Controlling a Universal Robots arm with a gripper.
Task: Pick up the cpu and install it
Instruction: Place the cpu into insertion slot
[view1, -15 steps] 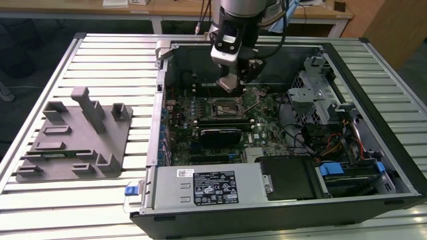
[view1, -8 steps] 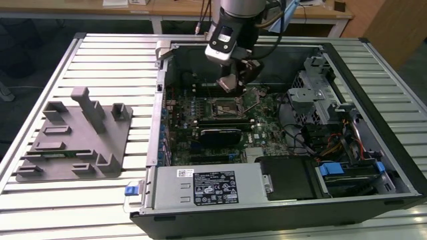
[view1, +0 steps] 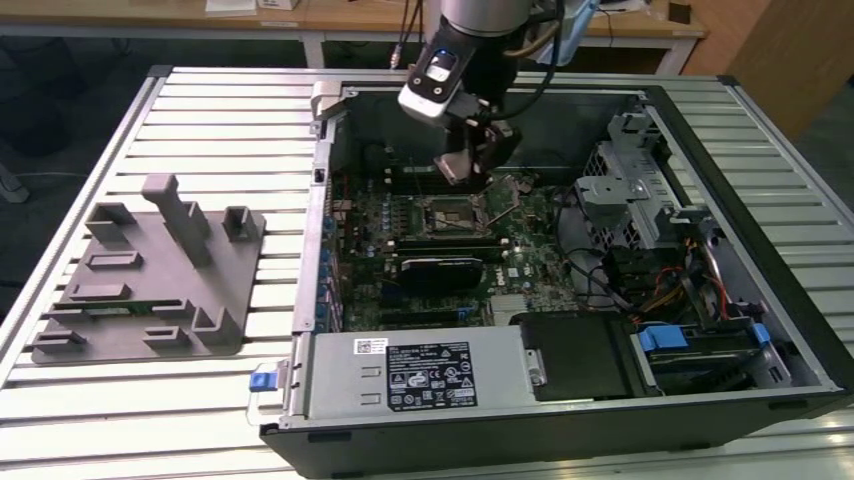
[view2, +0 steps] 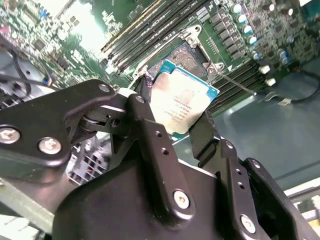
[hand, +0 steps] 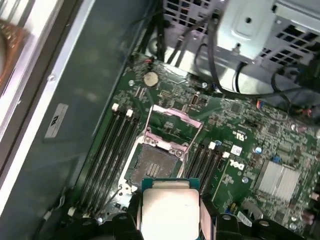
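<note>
1. The slatted metal table (view1: 200, 110) carried everything, the socket (view1: 450, 212) included.
2. The open computer case (view1: 534, 440) lay on its side, with the socket near the middle of its floor.
3. A grey fixture tray (view1: 134, 290) sat outside the case, well apart from the socket toward the exterior view's left.
4. The green motherboard (hand: 240, 115) surrounded the socket, with memory slots just beside it.
5. The gripper (view2: 175, 107) hung above the socket, its fingers (view2: 145, 97) closed on two opposite edges of the cpu.
6. In the first wrist view the socket (hand: 155, 162) stood uncovered, its dark centre bare and its load frame (hand: 172, 120) swung up.
7. The cpu (view2: 182, 100) was held clear of the socket, unseated, silvery top facing the camera in both wrist views.
</note>
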